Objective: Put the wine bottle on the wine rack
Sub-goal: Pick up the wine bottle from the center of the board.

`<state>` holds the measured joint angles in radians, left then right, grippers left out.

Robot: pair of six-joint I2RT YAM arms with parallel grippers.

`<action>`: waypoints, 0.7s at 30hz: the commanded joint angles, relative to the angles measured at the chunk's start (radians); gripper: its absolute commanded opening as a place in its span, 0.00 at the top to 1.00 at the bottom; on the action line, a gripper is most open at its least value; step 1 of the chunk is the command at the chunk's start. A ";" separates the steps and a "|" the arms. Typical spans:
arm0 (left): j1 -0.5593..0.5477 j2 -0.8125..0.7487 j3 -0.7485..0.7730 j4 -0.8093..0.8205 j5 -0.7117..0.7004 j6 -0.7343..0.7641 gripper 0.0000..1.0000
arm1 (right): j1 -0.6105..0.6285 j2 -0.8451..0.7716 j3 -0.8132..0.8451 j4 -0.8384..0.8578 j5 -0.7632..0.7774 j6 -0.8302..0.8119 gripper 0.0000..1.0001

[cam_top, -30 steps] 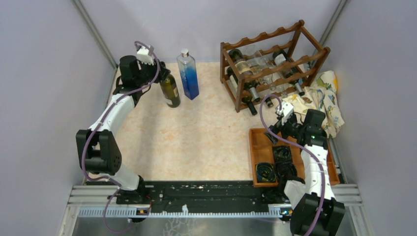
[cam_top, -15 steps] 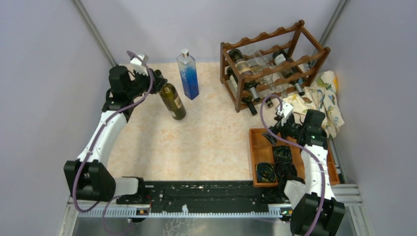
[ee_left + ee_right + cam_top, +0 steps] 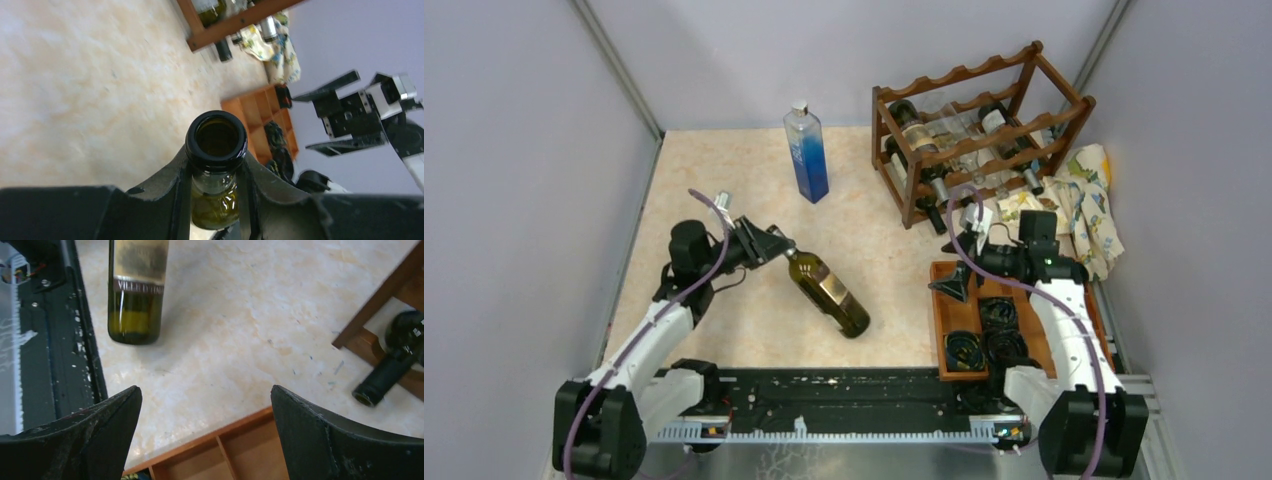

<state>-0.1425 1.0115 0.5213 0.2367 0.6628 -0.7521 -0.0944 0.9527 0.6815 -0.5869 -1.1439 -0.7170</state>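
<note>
The wine bottle, dark green glass with a tan label, leans far over near the table's front middle, its base pointing toward the right arm. My left gripper is shut on its neck just under the open mouth; both fingers press the glass. My right gripper hangs open and empty over the wooden tray's left rim, facing the bottle. The wine rack, dark reddish wood with wavy rails, stands at the back right holding several bottles.
A tall blue-tinted clear bottle stands at the back centre. The flat wooden compartment tray with black coiled items lies front right. A patterned cloth sits beside the rack. Bottle necks stick out of the rack's lower tier.
My left arm has drawn the wine bottle from the back left, beside the blue bottle, to the front middle and tipped it over. My right gripper swung left toward it.
</note>
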 commanded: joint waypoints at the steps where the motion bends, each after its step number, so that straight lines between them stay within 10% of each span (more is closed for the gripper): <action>1: -0.113 -0.151 -0.081 0.291 -0.131 -0.249 1.00 | 0.122 0.055 0.147 -0.128 0.029 -0.008 0.02; 21: -0.558 -0.057 -0.156 0.602 -0.803 -0.357 1.00 | 0.564 0.296 0.467 -0.194 0.341 0.345 0.02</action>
<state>-0.6376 0.9264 0.3027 0.6403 0.0181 -1.0458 0.4385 1.2503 1.1519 -0.8425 -0.9073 -0.4522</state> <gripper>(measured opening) 0.375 0.983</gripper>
